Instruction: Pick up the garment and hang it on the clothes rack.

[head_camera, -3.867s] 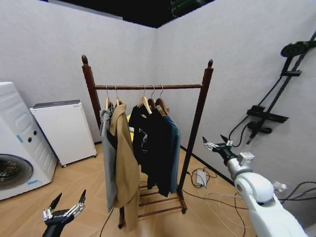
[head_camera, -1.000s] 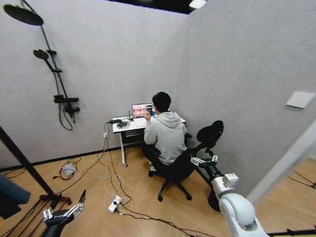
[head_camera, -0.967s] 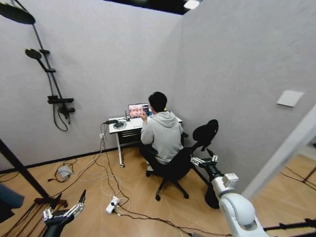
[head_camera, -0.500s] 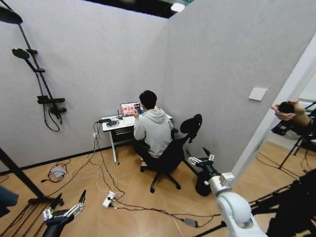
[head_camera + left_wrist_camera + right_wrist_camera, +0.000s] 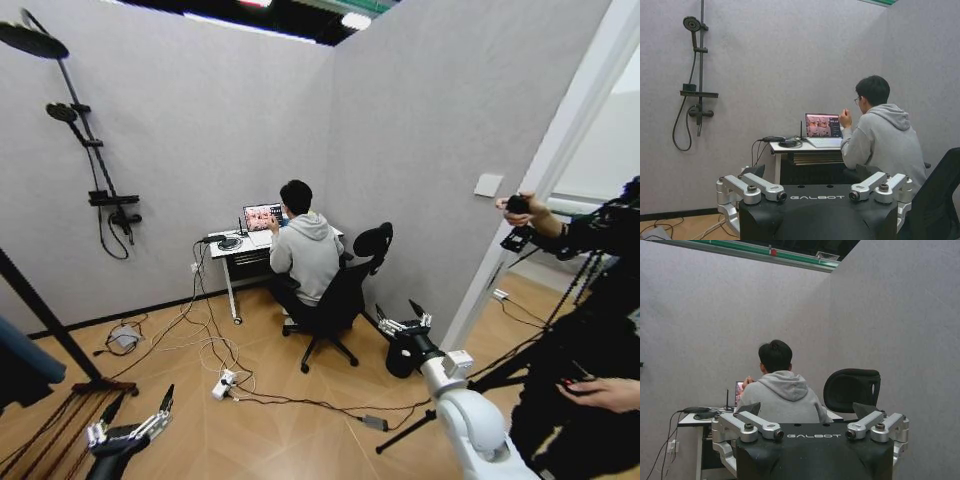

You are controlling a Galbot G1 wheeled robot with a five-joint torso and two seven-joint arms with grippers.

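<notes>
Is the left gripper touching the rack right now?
Apart. In the head view the open left gripper hangs low over bare floor, with a clear gap to the rack's dark post slanting up beside it.

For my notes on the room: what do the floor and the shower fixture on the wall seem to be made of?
The floor looks like light wood or laminate: plank seams, slight sheen. The shower fixture looks like matte black metal: thin rigid pipe, dull surface.

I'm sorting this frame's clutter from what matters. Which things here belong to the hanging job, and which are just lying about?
Job: clothes rack post; garment edge; left end effector and right end effector, both open.
Lying about: desk, laptop, office chair, shower fitting, floor cables, power strip.
</notes>
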